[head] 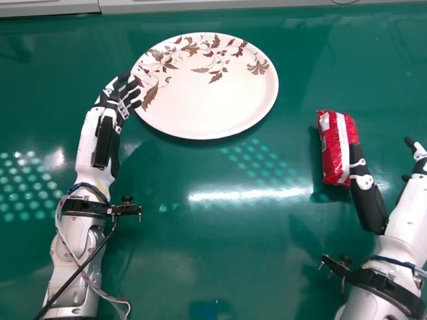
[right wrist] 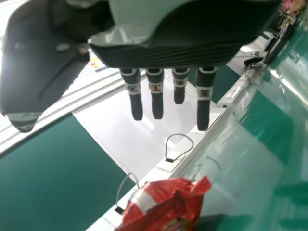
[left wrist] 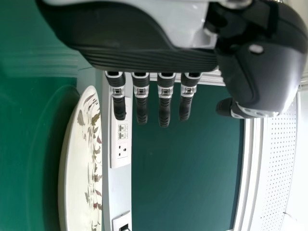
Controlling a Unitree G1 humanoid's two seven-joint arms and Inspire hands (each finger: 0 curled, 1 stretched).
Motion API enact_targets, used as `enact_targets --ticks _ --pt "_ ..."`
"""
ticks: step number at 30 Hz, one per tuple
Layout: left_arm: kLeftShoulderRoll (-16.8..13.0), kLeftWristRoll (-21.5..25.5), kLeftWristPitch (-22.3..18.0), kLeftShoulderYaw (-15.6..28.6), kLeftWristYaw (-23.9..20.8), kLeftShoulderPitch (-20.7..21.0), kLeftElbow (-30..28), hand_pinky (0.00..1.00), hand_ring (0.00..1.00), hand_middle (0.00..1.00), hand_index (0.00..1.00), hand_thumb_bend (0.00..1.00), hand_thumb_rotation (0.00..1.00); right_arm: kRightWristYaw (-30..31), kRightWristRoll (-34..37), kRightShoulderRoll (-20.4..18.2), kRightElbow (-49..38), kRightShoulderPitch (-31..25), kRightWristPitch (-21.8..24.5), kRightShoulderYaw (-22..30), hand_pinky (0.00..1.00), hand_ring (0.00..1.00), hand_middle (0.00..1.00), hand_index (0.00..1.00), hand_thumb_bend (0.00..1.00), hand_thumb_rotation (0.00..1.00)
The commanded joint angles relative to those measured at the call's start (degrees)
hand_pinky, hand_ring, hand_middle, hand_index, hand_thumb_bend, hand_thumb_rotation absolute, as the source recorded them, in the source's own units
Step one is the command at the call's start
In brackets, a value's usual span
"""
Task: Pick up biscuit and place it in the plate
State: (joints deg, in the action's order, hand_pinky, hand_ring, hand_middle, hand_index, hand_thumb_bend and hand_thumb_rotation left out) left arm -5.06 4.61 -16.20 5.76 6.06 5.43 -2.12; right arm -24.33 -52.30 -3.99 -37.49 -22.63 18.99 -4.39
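1. The biscuit packet (head: 330, 150), in red wrapping with a white stripe, lies on the green desk (head: 220, 267), well apart from the plate and to its right in the head view.
2. The right hand (head: 365, 193) is released, fingers straight, at the packet's lower right edge; whether the two touch cannot be told.
3. The plate (head: 207, 100), white with a leaf-and-flower pattern, sits at the far side of the desk, the biscuit packet outside it.
4. At the plate's left rim, the left hand (head: 122, 100) is also released, its fingers extended; contact with the rim cannot be confirmed.
5. Beyond the desk, a white socket panel (left wrist: 122, 134) appears in the left wrist view.
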Motion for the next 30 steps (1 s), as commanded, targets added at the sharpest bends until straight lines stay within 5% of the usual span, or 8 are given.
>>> enact_targets --ticks 1,15,30 --pt "-0.43 0.05 0.26 0.13 0.17 -0.59 0.05 0.87 0.9 0.89 0.93 0.32 0.12 0.6 -1.46 -3.2 -1.27 -0.82 1.7 -1.56 0.74 0.91 0.95 0.93 1.0 0.47" --pt "-0.27 0.92 -0.83 0.1 1.14 0.14 1.95 0.88 0.91 0.9 0.93 0.33 0.15 11.37 -11.19 -1.28 -3.44 0.46 9.34 -5.67 0.79 0.95 1.0 0.95 1.0 0.57" --pt "-0.25 1.79 -1.43 0.26 2.44 0.0 2.68 0.88 0.92 0.92 0.95 0.32 0.09 14.51 -11.81 -0.41 -1.92 2.58 10.07 -6.02 0.81 0.96 0.99 0.95 1.0 0.58"
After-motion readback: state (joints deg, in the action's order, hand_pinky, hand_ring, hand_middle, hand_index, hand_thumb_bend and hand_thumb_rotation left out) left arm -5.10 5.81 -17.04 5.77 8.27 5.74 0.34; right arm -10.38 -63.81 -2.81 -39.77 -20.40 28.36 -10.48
